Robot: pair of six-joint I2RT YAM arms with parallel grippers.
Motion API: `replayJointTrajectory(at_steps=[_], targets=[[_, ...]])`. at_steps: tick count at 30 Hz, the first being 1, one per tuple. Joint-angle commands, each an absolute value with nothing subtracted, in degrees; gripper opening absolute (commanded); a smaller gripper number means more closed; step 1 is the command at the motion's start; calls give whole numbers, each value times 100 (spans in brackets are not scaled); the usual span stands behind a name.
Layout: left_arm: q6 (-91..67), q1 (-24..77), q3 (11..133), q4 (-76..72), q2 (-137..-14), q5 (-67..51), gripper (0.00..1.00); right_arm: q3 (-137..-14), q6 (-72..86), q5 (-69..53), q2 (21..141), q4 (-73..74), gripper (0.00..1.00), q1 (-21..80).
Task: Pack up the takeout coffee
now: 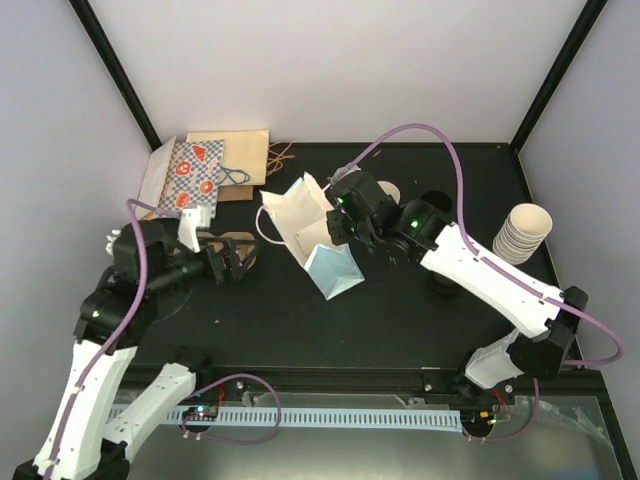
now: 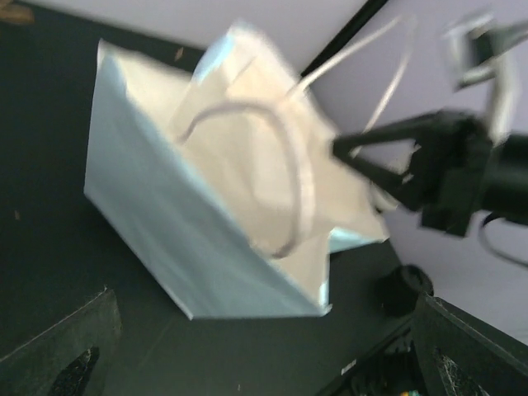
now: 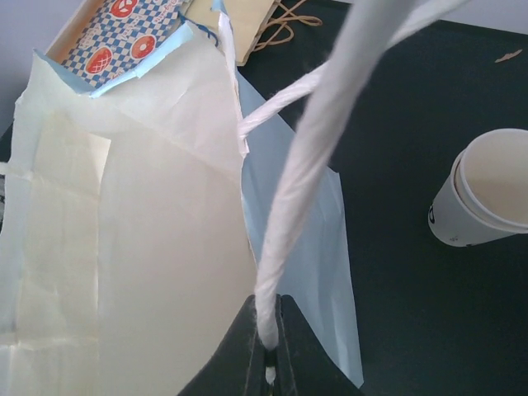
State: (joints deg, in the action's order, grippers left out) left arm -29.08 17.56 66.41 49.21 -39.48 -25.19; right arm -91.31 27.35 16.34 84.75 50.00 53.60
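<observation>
Takeout coffee cup (image 3: 485, 186) is standing lidless right of the blue bag (image 1: 335, 270). Right gripper (image 3: 266, 351) jaws are pinching the bag's handle (image 3: 307, 161); left gripper (image 1: 233, 263) jaws are gaping wide, empty.

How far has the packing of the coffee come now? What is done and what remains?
Done: the light blue bag is tilted with its mouth open. In hand: the right gripper is shut on its white handle; the left gripper is open and empty. Left: no cup shows inside the bag, and an unlidded cup stands beside it, so packing itself has not begun.
</observation>
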Motion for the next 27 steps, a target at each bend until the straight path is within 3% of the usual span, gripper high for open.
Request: replayJointTrajectory(at_steps=[1, 11, 18, 25, 27], targets=[[-3372, 1706, 5840, 4657, -3841, -3040, 99, -8976, 2801, 1576, 8268, 4698, 3, 5344], [-4779, 2109, 4800, 2971, -3832, -3715, 94, -8900, 2809, 1395, 8249, 4625, 3, 5343], [-4859, 2715, 4800, 2660, -4061, -2805, 94, -8896, 2819, 1415, 8244, 4605, 4, 5343], [-4573, 2724, 4764, 2609, -4328, -1633, 66, -8888, 2980, 1559, 8195, 4660, 6, 5344], [-4501, 2716, 4794, 2508, -4462, -1525, 59, -8862, 3012, 1575, 8162, 4662, 14, 5343]])
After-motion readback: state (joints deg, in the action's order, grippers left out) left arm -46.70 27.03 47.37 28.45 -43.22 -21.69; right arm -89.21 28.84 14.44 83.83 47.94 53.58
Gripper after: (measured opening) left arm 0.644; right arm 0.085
